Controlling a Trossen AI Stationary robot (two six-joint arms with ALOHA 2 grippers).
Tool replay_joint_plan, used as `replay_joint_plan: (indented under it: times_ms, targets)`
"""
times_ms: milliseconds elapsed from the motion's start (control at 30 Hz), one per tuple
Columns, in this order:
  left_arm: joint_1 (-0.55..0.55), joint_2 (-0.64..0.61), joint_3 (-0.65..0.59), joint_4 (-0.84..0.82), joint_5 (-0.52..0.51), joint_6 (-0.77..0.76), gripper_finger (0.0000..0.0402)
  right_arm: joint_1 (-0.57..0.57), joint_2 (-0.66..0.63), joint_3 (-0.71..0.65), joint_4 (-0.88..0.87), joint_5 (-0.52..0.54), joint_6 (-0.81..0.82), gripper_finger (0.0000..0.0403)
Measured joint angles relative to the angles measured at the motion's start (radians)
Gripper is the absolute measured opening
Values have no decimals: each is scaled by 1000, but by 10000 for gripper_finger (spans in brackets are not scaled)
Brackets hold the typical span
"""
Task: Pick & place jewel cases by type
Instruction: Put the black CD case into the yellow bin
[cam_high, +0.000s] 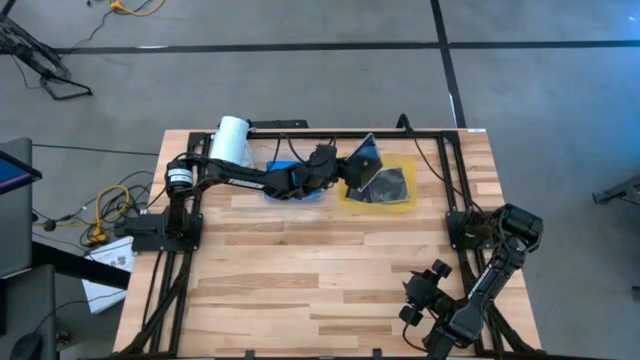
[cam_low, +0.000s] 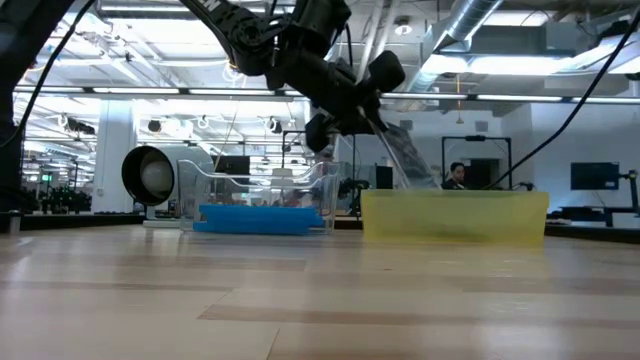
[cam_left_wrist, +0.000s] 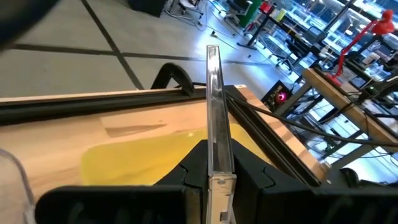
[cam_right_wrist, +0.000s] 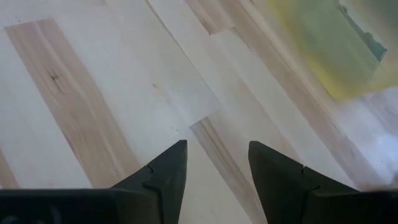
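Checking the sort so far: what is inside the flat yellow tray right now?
The yellow tray holds at least one grey-clear case with a dark disc. The left gripper holds another case tilted above it, hiding part of the tray.

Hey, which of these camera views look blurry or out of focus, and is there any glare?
Right wrist view: the yellow tray is soft. Left wrist view: the held jewel case is sharp, the room behind hazy. Low view: bright ceiling lights, near tabletop blurred.
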Motion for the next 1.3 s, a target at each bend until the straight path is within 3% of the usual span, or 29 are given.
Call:
replay_joint_plan:
  times_ms: [467,600,900,1300]
  targets:
    - [-34,0,0,6,-93,-70,32,-1,0,0,0,14,0,166]
    - [-38,2,0,6,-95,-76,32,-2,0,0,0,17,0,166]
    - [-38,131,30,97,-92,-116,32,-8,0,3,13,28,-6,166]
    - [-32,133,33,95,-88,-87,41,-9,0,3,1,30,-17,166]
